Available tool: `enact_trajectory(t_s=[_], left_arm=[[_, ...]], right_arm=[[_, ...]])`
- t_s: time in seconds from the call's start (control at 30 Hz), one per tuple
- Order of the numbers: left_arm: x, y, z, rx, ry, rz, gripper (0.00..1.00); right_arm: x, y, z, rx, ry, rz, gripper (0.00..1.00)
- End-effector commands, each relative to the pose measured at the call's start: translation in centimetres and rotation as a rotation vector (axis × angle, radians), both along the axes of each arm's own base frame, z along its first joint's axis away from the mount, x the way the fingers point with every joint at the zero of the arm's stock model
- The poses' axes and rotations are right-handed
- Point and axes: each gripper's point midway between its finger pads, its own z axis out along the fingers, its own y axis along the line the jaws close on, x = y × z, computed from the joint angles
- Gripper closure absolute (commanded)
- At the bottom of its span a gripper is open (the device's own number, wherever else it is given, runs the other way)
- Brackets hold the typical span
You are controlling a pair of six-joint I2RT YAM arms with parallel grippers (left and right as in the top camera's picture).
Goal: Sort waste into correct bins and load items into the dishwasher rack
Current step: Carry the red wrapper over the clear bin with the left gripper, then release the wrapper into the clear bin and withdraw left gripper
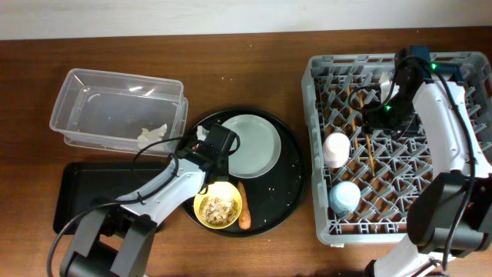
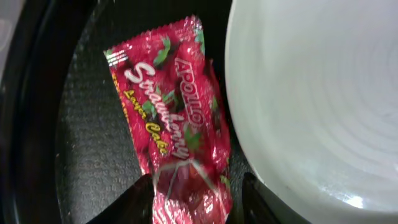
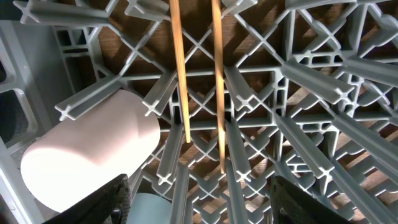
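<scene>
The red snack wrapper (image 2: 171, 124) lies on the round black tray (image 1: 286, 192) beside the pale grey plate (image 1: 250, 145). My left gripper (image 2: 198, 202) is low over it, its open fingers either side of the wrapper's near end; the left finger touches it. The yellow bowl (image 1: 219, 206) holds beige food scraps, and the carrot piece (image 1: 244, 209) lies next to it. A white tissue (image 1: 151, 132) lies in the clear tub (image 1: 84, 96). My right gripper (image 3: 196, 199) is open and empty over the dishwasher rack (image 1: 319, 146), above the chopsticks (image 3: 180, 74).
The shallow black rectangular tray (image 1: 81, 196) lies at the front left, below the tub. In the rack lie the white-pink cup (image 1: 336, 148) and the blue cup (image 1: 344, 197). The plate's rim (image 2: 311, 99) sits close to my left gripper's right finger.
</scene>
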Motion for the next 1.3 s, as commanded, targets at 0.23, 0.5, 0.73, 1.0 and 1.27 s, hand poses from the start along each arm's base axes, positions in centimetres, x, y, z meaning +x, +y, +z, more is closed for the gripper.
enact_trajectory(t_s=[0.23, 0.5, 0.73, 1.0, 1.27], left_arm=[[-0.2, 0.4, -1.7, 0.022, 0.028, 0.027, 0.38], [-0.1, 0.3, -1.6, 0.021, 0.025, 0.027, 0.99], [3.9, -1.4, 9.0, -0.068, -0.201, -0.016, 0.99], [7.7, 11.1, 18.7, -0.06, -0.481, 0.331, 0.99], [12.3, 20.5, 13.5, -0.038, -0.486, 0.55, 0.96]], right_arm=[[-0.2, 0.4, 0.0, 0.012, 0.002, 0.0, 0.29], [-0.2, 0.4, 0.0, 0.012, 0.002, 0.0, 0.29], [-0.2, 0.4, 0.0, 0.012, 0.001, 0.0, 0.28], [0.0, 0.4, 0.0, 0.013, -0.007, -0.001, 0.29], [0.0, 0.5, 0.0, 0.014, -0.007, -0.001, 0.29]])
